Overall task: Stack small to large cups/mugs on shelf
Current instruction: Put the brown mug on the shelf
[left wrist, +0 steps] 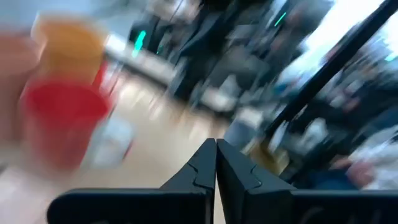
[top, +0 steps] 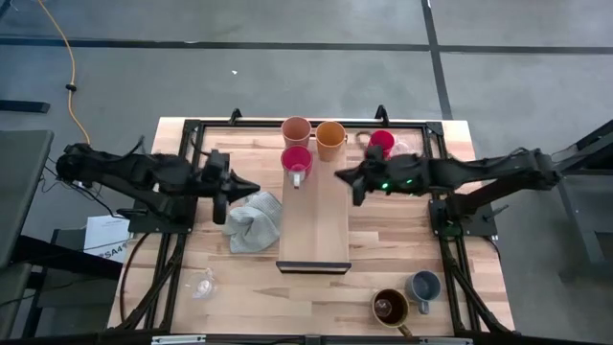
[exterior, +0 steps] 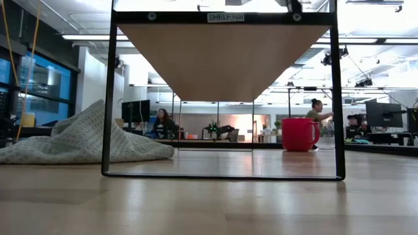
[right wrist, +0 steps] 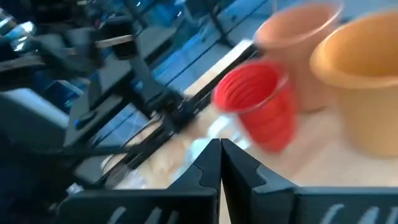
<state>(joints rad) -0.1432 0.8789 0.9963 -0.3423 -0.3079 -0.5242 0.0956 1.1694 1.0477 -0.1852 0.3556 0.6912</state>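
Both claws closed and empty: right claw (top: 342, 176) hovers just beside the pink cup (top: 296, 160) on the shelf (top: 313, 225); left claw (top: 251, 184) opposite. Next move, likely: open, fetch another cup.

Grey concrete floor (top: 287, 67), bright open office, ceiling strip lights (exterior: 85, 37), dark monitors (exterior: 384, 115), seated people (exterior: 161, 123)

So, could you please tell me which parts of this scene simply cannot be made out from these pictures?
- Low view: the cups on the shelf are hidden; only its underside shows from below.
- Left wrist view: motion blur smears the pink cup, so its handle is unreadable.
- High view: the clear glass is too small to tell upright from tipped.
- Low view: the grey cloth hides whatever lies behind it.
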